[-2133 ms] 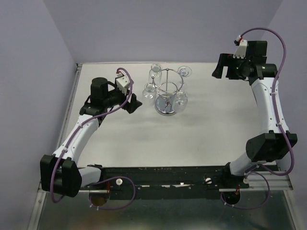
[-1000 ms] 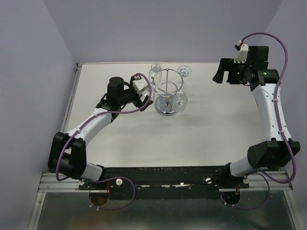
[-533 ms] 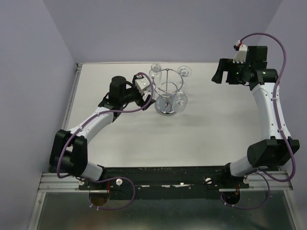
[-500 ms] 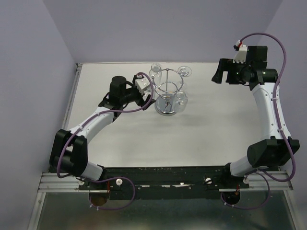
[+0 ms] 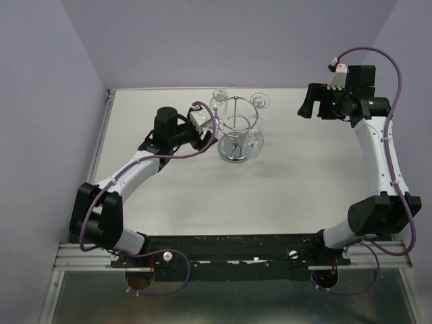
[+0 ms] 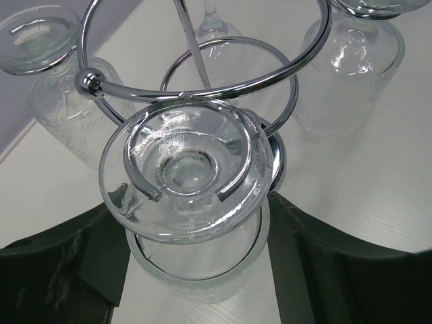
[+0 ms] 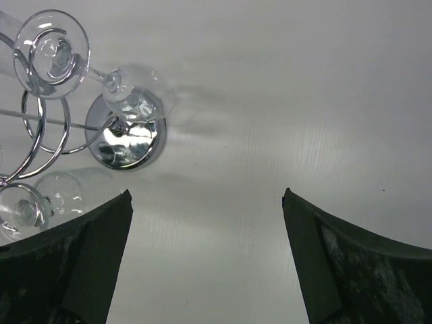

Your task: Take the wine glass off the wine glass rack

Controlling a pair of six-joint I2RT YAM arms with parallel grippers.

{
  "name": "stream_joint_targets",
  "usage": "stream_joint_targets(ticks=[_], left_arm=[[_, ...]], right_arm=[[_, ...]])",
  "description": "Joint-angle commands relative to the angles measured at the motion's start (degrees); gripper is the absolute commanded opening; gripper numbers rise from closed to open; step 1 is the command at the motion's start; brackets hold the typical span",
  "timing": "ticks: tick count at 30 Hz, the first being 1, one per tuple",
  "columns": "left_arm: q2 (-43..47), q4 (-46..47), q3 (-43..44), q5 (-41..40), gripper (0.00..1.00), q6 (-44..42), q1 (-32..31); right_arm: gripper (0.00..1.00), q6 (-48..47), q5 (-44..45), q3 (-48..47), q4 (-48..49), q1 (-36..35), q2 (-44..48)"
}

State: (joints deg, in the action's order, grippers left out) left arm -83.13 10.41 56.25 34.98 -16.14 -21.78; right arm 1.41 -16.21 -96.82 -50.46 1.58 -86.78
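Observation:
The wine glass rack (image 5: 236, 128) is a chrome wire stand at the back middle of the table, with glasses hanging upside down from its hooks. In the left wrist view the nearest wine glass (image 6: 192, 169) hangs by its foot in a chrome hook under the rack's ring (image 6: 223, 88). My left gripper (image 6: 198, 226) has a dark finger pressed against each side of its bowl. From above, that gripper (image 5: 208, 131) sits against the rack's left side and hides the glass. My right gripper (image 5: 309, 104) hovers open at the back right, nothing between its fingers (image 7: 81, 256).
Other glasses hang on the rack's far left (image 5: 219, 98), far right (image 5: 260, 101) and near right (image 5: 254, 138). The rack's mirrored base (image 7: 128, 145) rests on the white table. A raised edge runs along the table's left side (image 5: 102, 128).
The left arm reached right to the rack and its fingers closed in on the hanging glass's bowl. The right arm shifted slightly, then stayed still.

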Motion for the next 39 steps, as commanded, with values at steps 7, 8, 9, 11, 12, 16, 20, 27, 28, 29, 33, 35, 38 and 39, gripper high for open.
stream_joint_targets(ticks=[7,8,9,11,12,16,20,27,28,29,33,35,38,39], left_arm=[[4.7,1.6,1.1,-0.4,0.65,1.9,-0.2],[5.2,1.6,1.2,-0.5,0.63,2.3,-0.3],[5.7,1.5,1.3,-0.7,0.61,2.6,-0.3],[6.6,0.5,1.8,-0.6,0.52,2.9,-0.2],[6.8,-0.6,2.5,-0.3,0.47,3.0,-0.3],[6.8,-6.0,5.2,0.6,0.19,3.0,-0.3],[8.6,-5.4,3.7,-0.7,0.05,4.4,-0.3],[13.0,-6.5,1.1,-5.8,0.00,5.4,-0.3],[14.0,-7.0,0.5,-6.1,0.00,5.4,-0.2],[15.1,-7.6,-0.1,-6.3,0.00,5.3,-0.2],[19.4,-11.7,-1.5,-10.1,0.00,6.0,-0.2],[21.2,-12.9,-1.8,-14.6,0.00,8.9,0.3],[23.0,-14.3,-1.3,-16.1,0.00,14.8,3.1],[23.1,-15.2,-0.5,-16.0,0.00,17.4,4.4]], right_arm=[[0.98,-0.4,-1.5,0.1,1.1,0.3,0.0],[0.98,-0.4,-1.7,0.1,1.1,0.3,0.0],[0.98,-0.3,-1.7,0.1,1.2,0.3,0.2],[0.98,-0.4,-2.0,0.0,1.4,0.3,0.2],[0.98,-0.4,-2.0,0.1,1.4,0.3,0.2],[0.98,-0.3,-2.2,0.7,1.7,0.3,0.5],[0.98,0.0,-2.8,1.0,1.6,0.3,0.5],[0.97,-0.4,-3.5,1.2,1.6,0.3,0.4],[0.98,-0.5,-3.5,1.3,1.6,0.3,0.6],[0.98,-0.8,-3.4,1.4,1.7,0.3,0.8],[0.98,-3.2,-3.2,1.1,1.8,0.3,1.4],[0.97,-4.7,-4.0,0.1,1.8,0.3,1.3],[0.95,-7.6,-5.2,-2.7,1.4,-0.2,0.7],[0.95,-8.8,-5.4,-3.9,1.2,-0.6,0.3]])
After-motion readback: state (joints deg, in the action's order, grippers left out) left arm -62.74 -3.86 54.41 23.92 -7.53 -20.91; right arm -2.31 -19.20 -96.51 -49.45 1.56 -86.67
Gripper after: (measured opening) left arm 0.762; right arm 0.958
